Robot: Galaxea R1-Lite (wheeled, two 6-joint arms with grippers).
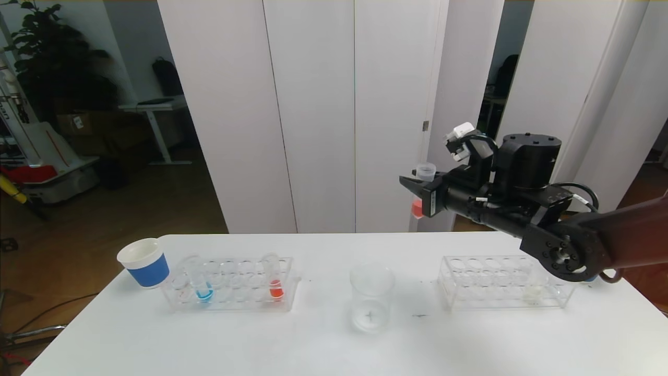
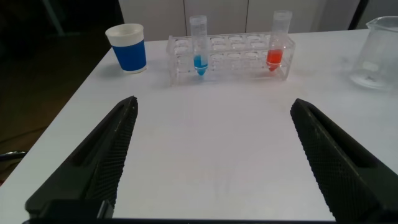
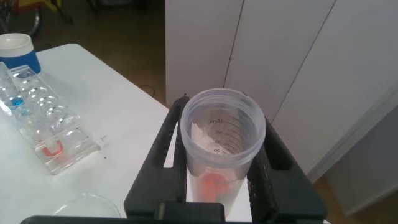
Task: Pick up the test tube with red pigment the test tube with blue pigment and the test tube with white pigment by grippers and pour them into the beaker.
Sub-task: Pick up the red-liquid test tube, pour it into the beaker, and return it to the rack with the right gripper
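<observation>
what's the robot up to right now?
The right gripper is shut on a red tube, holding it upright in the air, above and to the right of the beaker, nothing poured yet. The blue tube and another red-bottomed tube stand in the left rack; the white tube stands in the right rack. The left gripper is open, low over the table, facing the left rack.

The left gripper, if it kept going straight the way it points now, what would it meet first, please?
Probably the clear rack holding the test tube with blue pigment and a red-bottomed tube. The left gripper is open, bare table ahead of it; depth is uncertain.
</observation>
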